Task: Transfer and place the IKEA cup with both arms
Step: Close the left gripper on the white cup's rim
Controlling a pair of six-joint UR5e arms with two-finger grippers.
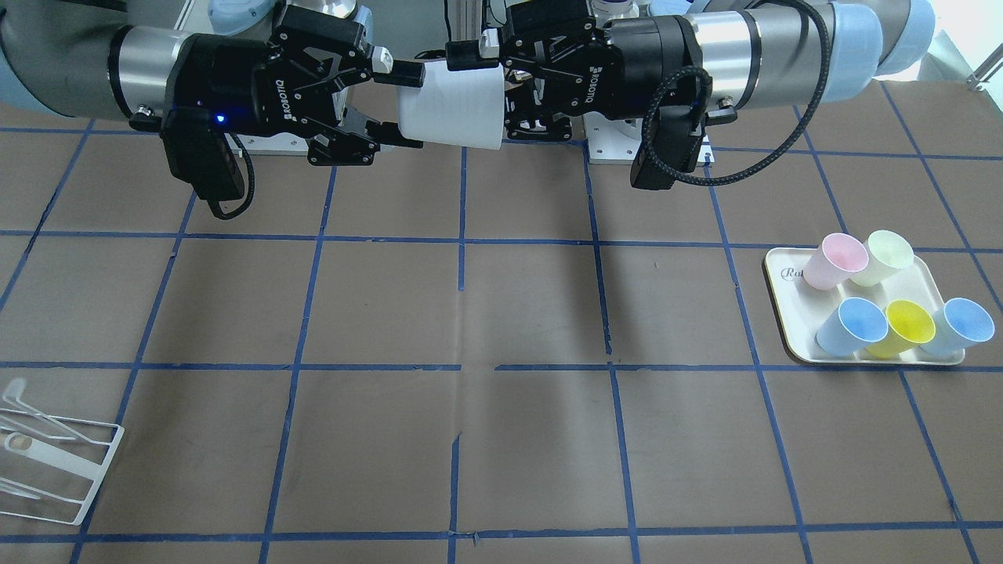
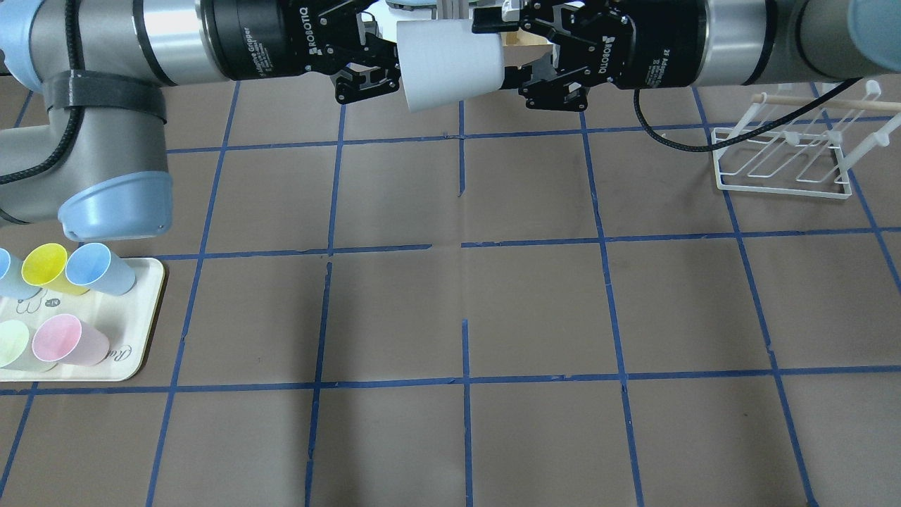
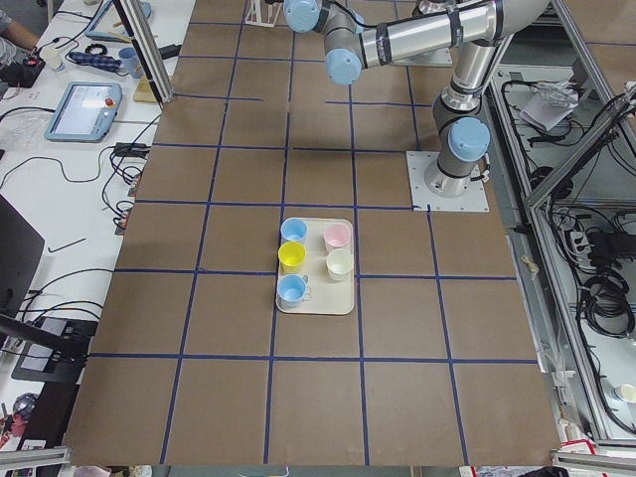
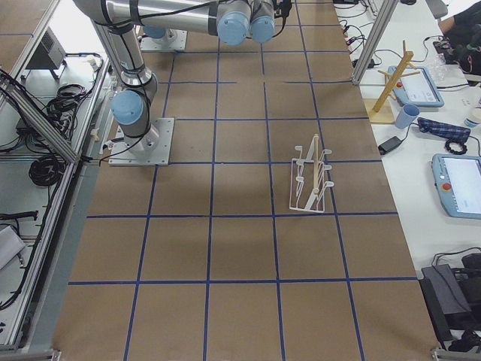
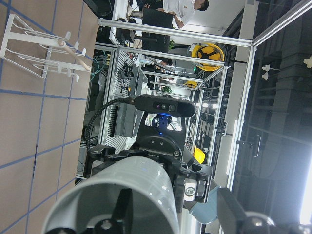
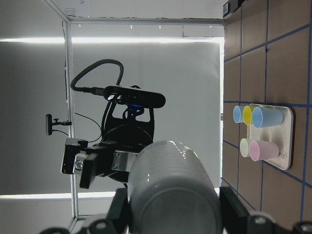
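Note:
The pale grey IKEA cup (image 1: 450,106) lies on its side high in the air between my two grippers, also seen from overhead (image 2: 450,63). My right gripper (image 1: 401,108) straddles its narrow base, with both fingers against its sides, and is shut on it (image 6: 170,180). My left gripper (image 1: 494,86) is at the wide rim. In the left wrist view (image 5: 175,212) one finger sits inside the cup's mouth (image 5: 141,180) and the other stands well outside the wall, so the jaws are spread open.
A cream tray (image 1: 791,329) holds pink, yellow-green, yellow and two light-blue cups on my left side (image 2: 134,310). A white wire rack (image 2: 781,162) stands on my right side, and it also shows in the front-facing view (image 1: 70,462). The table has blue tape grid lines.

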